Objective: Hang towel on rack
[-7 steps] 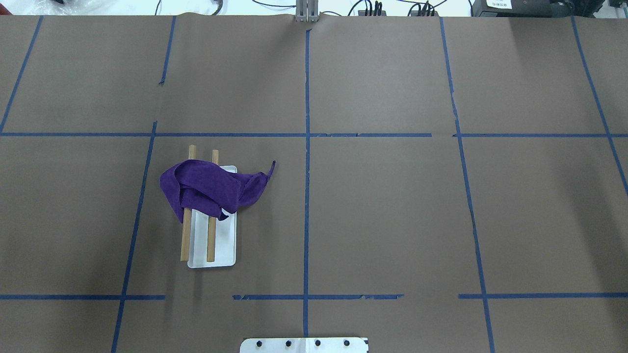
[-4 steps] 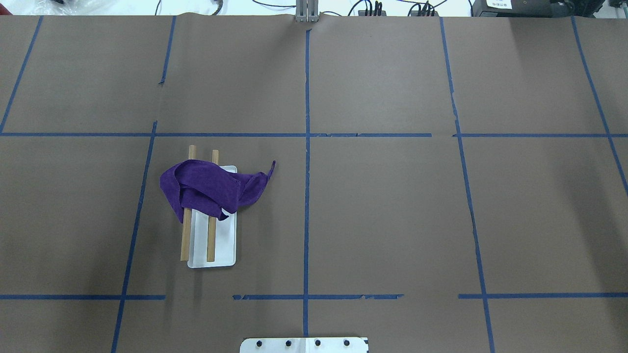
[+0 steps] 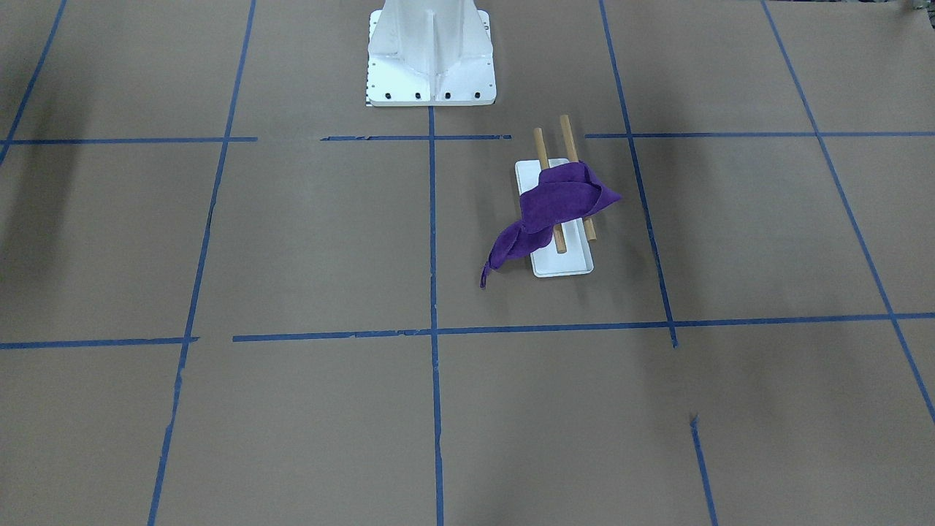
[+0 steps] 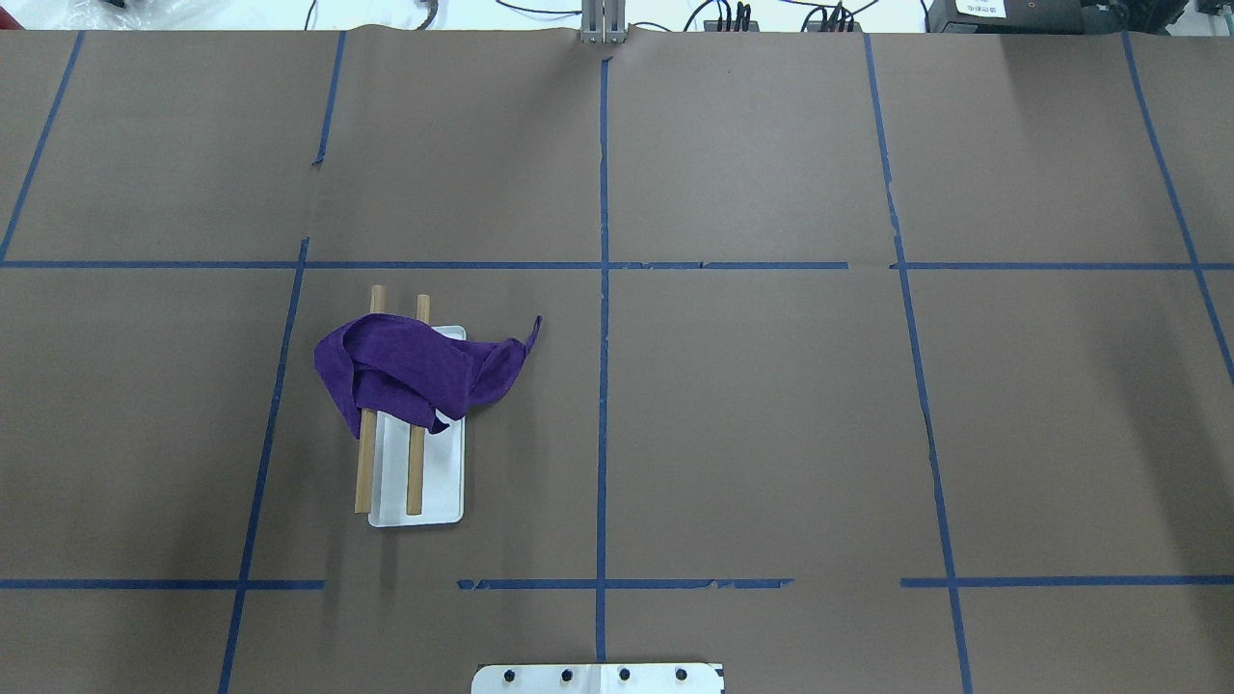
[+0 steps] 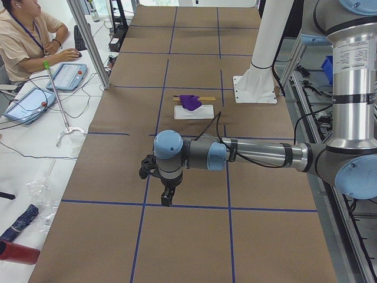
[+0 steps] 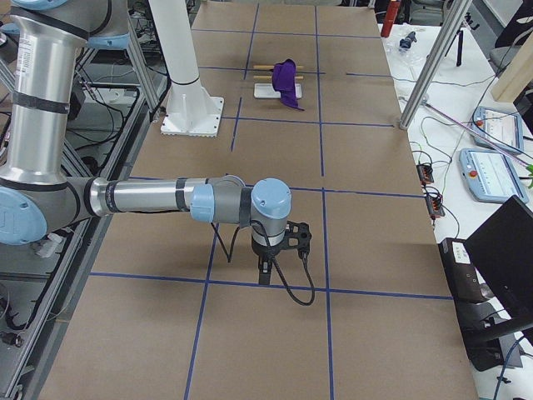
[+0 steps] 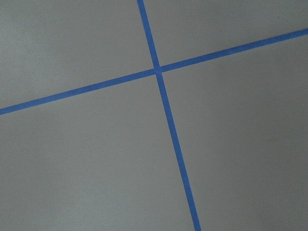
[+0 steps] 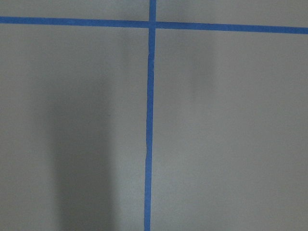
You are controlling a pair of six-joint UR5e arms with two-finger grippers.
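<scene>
Front view, towel: The purple towel [image 3: 559,204] lay bunched across both wooden dowels [image 3: 566,135] of the rack [image 3: 562,264]. One corner trailed off the tray's side onto the brown paper [image 3: 292,234].
Front view, surroundings: The white pedestal [image 3: 431,51] stood near the rack, on the robot's side, across a line of blue tape [image 3: 416,137].
Overhead, towel: The purple towel [image 4: 405,371] covered the dowels' middle parts, and its tail pointed toward the centre tape line.
Left side view, claw: The left gripper [image 5: 168,197] hung fingers-down over the paper beside a tape crossing. How far its jaws stood apart could not be told.
Left side view, rack: The rack [image 5: 194,112] and towel sat well beyond this claw, farther along the table, with nothing between them.
Left side view, bystander: An operator [image 5: 23,35] sat at the table's far corner.
Right side view, claw: The right gripper [image 6: 264,272] pointed down near a tape line. Its jaw opening could not be told.
Right side view, rack: The rack and towel lay well beyond this claw, past the pedestal.
Wrist views: Each showed only paper and crossing tape below.
</scene>
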